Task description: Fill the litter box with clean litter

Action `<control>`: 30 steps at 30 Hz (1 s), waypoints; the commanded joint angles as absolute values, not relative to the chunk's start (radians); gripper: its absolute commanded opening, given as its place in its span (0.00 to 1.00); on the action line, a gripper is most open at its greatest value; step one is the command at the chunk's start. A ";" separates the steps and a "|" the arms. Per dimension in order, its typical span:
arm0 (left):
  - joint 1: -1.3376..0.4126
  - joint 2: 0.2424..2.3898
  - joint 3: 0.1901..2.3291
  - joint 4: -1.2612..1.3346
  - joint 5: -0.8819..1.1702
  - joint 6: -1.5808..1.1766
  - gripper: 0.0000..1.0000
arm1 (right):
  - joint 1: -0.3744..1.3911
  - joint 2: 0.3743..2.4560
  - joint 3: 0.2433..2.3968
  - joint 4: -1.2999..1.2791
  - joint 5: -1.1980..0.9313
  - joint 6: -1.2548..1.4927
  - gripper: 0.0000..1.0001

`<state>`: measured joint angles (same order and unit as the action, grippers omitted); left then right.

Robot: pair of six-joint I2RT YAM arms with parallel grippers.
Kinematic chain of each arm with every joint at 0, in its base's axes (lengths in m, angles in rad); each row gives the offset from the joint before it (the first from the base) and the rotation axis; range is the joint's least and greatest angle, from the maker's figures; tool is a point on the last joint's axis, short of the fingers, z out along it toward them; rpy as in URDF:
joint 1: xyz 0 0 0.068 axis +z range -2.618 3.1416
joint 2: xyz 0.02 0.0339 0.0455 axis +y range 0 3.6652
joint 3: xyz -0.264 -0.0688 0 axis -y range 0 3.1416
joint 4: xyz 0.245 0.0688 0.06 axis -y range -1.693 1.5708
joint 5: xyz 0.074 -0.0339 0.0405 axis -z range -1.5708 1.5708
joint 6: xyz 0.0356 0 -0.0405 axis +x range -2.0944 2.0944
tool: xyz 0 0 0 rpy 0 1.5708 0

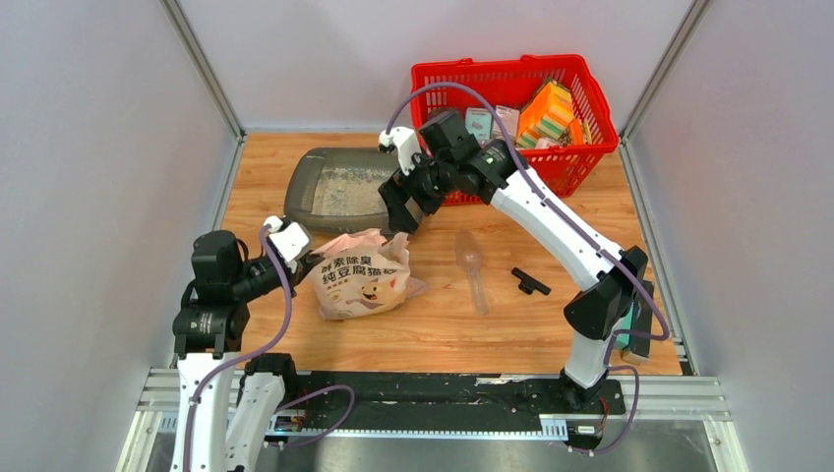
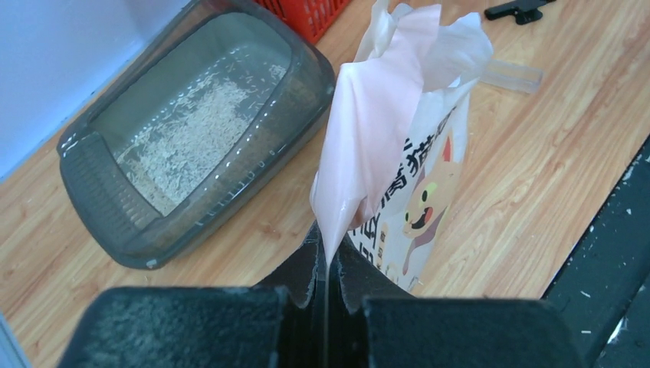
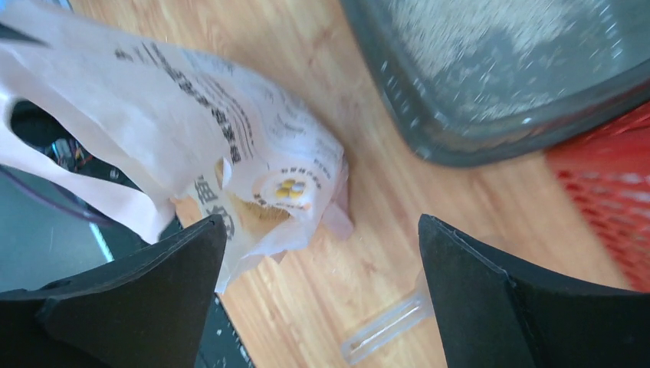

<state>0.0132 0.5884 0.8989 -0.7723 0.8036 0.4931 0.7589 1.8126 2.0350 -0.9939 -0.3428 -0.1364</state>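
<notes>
The dark grey litter box (image 1: 305,202) sits at the back left of the table with a thin layer of pale litter (image 1: 346,192) in it. It also shows in the left wrist view (image 2: 306,100) and the right wrist view (image 3: 429,130). The pinkish-cream litter bag (image 1: 362,275) lies in front of it. My left gripper (image 1: 308,258) is shut on the bag's (image 2: 383,130) left corner. My right gripper (image 1: 403,218) hangs open and empty just above the bag's (image 3: 192,123) top right corner, near the box's front rim.
A red mesh basket (image 1: 443,79) with several packets stands at the back right, just behind my right arm. A translucent scoop (image 1: 472,270) and a small black clip (image 1: 529,283) lie on the wood to the right of the bag.
</notes>
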 commanded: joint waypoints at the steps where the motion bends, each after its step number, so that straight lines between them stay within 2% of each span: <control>1: 0.009 0.519 0.905 -0.542 0.795 0.379 0.00 | 0.793 1.790 1.990 -1.066 -0.364 -0.146 1.00; 12: 0.009 0.466 0.888 -0.511 0.759 0.298 0.00 | 0.887 1.810 1.938 -1.089 -0.141 -0.143 1.00; 19: 0.009 0.436 0.865 -0.462 0.733 0.242 0.00 | 0.931 1.816 1.859 -1.063 0.171 -0.037 1.00; 25: 0.009 0.405 0.839 -0.407 0.716 0.175 0.00 | 0.942 1.910 1.989 -1.084 0.232 0.052 1.00; 28: 0.009 0.388 0.845 -0.407 0.703 0.190 0.00 | 0.950 1.901 1.985 -1.106 0.264 0.057 0.81; 29: 0.009 0.381 0.844 -0.403 0.696 0.195 0.00 | 0.942 1.895 1.958 -1.114 0.255 0.063 0.52; 30: 0.009 0.379 0.842 -0.394 0.689 0.207 0.00 | 0.934 1.884 1.939 -1.117 0.235 0.066 0.31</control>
<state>0.0097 0.4263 0.7990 -0.6434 0.6876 0.2207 0.9379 1.9114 1.9419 -1.1034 0.1921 0.0151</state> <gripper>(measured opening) 0.014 0.650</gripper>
